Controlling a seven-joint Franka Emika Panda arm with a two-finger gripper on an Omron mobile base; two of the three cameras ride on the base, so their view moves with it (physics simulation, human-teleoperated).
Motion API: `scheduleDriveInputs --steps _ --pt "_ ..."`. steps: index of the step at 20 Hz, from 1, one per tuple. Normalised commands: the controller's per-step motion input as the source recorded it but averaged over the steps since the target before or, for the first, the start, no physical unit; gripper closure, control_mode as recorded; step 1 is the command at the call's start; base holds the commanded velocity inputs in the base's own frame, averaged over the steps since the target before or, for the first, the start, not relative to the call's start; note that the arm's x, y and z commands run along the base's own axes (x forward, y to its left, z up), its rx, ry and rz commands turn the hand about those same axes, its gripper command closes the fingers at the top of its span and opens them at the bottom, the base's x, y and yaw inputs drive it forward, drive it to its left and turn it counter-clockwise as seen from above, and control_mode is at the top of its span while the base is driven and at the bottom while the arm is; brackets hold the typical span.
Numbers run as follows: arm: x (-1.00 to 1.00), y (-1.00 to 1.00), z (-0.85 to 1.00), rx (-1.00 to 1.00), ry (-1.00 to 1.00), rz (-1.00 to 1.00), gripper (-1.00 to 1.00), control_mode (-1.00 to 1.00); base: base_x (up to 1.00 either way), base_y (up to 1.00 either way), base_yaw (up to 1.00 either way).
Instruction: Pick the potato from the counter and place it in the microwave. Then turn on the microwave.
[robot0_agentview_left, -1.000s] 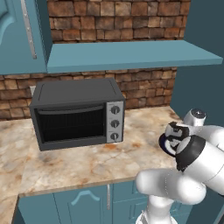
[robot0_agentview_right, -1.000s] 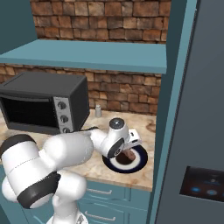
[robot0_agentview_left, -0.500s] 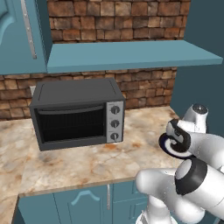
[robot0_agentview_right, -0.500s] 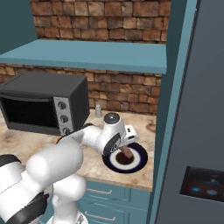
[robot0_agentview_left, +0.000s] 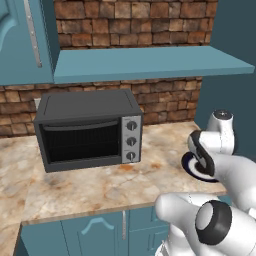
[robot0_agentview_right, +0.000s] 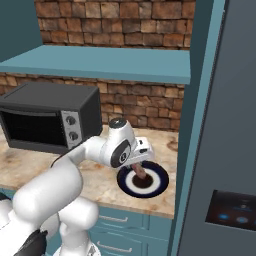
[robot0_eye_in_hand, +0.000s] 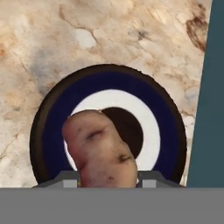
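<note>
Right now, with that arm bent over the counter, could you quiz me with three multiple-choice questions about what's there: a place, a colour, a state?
1. Where is the potato?
A. Over the plate
B. On the shelf
C. Inside the black oven

2. What colour is the plate's outer ring?
A. Red
B. Dark blue
C. Yellow

3. How is the black oven door?
A. Wide open
B. Missing
C. Closed

Answers: 1 A, the hand view shows the potato between the gripper tips above the plate. 2 B, the band around the white ring is dark blue. 3 C, the door sits flush in the left base view.
</note>
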Motion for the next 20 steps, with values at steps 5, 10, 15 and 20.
scheduleDriveInputs --steps 5,10,15,20 --pt "-0.23 0.09 0.31 0.00 0.00 -0.16 1.00 -1.00 0.00 0.00 0.00" --pt "-0.21 0.09 0.32 0.00 0.00 -0.15 1.00 -1.00 0.00 0.00 0.00" --pt "-0.17 0.09 0.38 0.00 0.00 -0.11 1.00 -1.00 0.00 0.00 0.00" --pt "-0.24 0.07 0.36 0.00 0.00 -0.08 1.00 -1.00 0.00 0.00 0.00"
